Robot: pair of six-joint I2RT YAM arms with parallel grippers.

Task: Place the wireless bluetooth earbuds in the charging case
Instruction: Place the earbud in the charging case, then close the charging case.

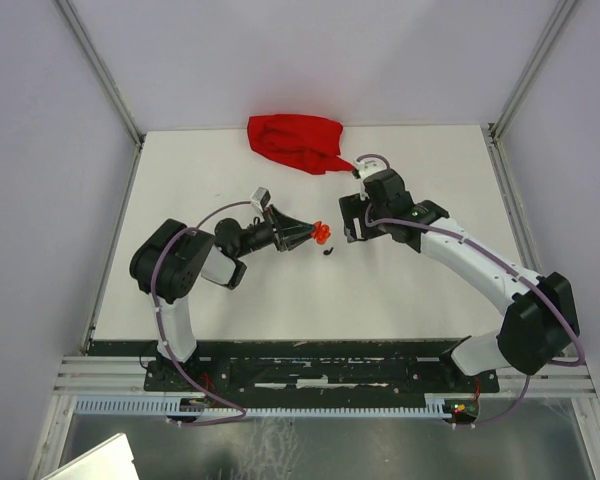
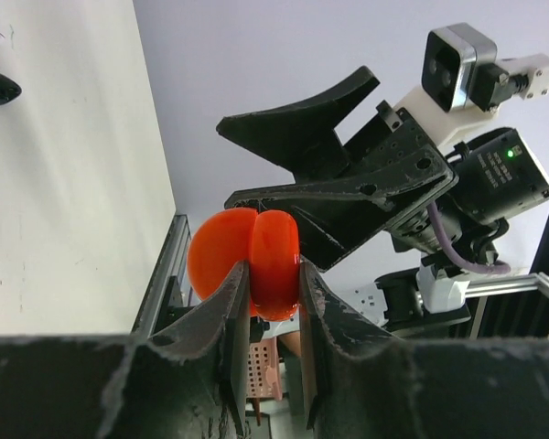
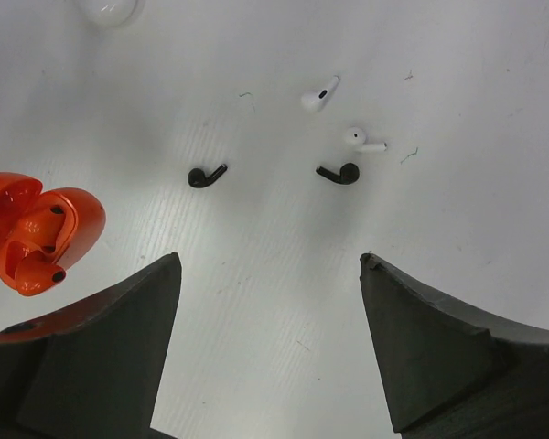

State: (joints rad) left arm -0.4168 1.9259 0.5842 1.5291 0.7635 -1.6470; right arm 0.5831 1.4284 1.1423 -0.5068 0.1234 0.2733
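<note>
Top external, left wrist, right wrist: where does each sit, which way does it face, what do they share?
Top external: above and behind the bases, looking down on the table; both arms show whole.
Left wrist: on the left arm, facing sideways along the tabletop; left claw shut on the orange charging case, right claw open beyond.
Right wrist: on the right arm, looking down at the table; own fingers at the bottom, black earbuds and white earbuds ahead.
Shared: all three see the orange charging case.
</note>
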